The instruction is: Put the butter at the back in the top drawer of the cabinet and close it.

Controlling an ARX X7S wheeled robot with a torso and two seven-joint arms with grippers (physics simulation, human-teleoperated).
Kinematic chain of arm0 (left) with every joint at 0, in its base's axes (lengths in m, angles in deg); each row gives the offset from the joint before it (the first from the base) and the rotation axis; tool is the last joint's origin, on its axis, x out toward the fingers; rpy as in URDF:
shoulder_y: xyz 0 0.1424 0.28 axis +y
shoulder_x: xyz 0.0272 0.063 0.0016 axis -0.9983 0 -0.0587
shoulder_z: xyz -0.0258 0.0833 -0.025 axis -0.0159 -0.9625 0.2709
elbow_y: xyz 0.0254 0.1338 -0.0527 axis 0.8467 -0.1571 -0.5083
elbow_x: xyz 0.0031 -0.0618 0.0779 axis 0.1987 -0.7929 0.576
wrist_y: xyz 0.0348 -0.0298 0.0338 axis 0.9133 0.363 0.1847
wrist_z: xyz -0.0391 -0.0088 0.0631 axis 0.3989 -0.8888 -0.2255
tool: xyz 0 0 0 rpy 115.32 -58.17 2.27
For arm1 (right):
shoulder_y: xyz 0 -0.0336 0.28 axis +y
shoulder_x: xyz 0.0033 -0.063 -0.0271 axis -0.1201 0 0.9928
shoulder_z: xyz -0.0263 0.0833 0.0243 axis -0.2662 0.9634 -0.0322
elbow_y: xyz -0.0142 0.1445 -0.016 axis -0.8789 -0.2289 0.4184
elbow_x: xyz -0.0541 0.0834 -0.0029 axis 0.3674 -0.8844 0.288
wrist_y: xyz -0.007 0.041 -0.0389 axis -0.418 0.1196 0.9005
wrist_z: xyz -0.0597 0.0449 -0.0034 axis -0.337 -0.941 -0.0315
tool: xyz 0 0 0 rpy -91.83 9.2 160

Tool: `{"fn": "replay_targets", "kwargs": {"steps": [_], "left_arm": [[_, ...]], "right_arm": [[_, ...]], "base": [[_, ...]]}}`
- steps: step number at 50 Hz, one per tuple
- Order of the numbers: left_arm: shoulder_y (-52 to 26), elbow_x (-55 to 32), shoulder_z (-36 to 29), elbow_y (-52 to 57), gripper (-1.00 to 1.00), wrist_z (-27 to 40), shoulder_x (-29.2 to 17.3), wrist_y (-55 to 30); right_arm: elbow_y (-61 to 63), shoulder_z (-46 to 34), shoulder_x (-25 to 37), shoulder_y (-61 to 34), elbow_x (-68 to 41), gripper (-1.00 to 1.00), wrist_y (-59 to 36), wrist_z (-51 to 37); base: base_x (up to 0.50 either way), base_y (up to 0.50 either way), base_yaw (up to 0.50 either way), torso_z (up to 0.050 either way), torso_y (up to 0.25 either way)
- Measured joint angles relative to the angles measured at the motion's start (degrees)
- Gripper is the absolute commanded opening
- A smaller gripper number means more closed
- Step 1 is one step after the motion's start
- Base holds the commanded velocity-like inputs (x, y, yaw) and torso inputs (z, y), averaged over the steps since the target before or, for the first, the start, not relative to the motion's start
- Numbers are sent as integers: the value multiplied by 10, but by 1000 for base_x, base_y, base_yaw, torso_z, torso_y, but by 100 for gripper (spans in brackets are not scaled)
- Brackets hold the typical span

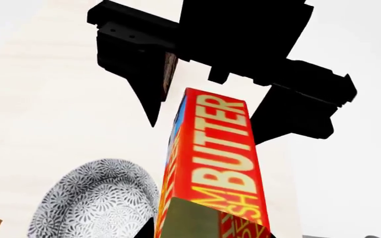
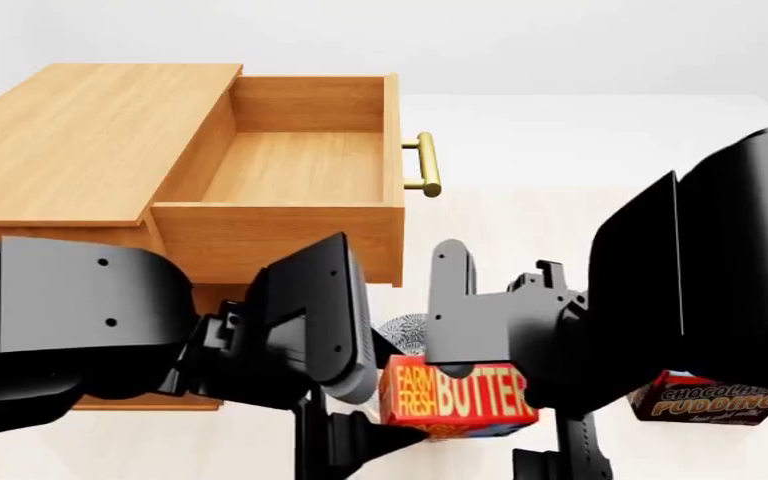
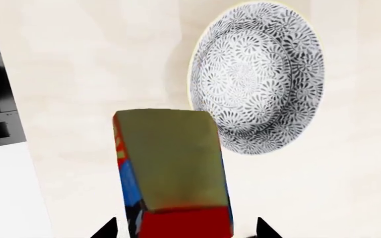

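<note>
The top drawer (image 2: pixel 307 150) stands open and empty — the butter (image 2: pixel 458 398) (lifted, between both arms) awaits placing. My left gripper seems clamped on it; my right gripper's jaws stand apart.

Bright, even rendered light (no glare), soft faint shadows, sharp focus throughout.

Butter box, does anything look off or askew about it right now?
The butter isn't lying on the floor; it hangs between the two grippers, well below the open, empty top drawer. It shows no visible damage. The patterned bowl and pudding box sit undisturbed.
</note>
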Motion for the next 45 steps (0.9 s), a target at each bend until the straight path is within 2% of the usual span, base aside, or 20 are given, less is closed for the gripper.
{"fn": "replay_targets", "kwargs": {"steps": [32, 45], "left_arm": [[-1, -3, 4, 9, -100, 4, -30, -6], [-3, -15, 15, 16, -100, 10, -53, -1]], "right_arm": [[1, -8, 61, -11, 7, 100, 5, 11], [-3, -1, 93, -10, -1, 100, 16, -12]], "base": [[0, 0, 0, 1, 1], [0, 0, 0, 0, 1]]}}
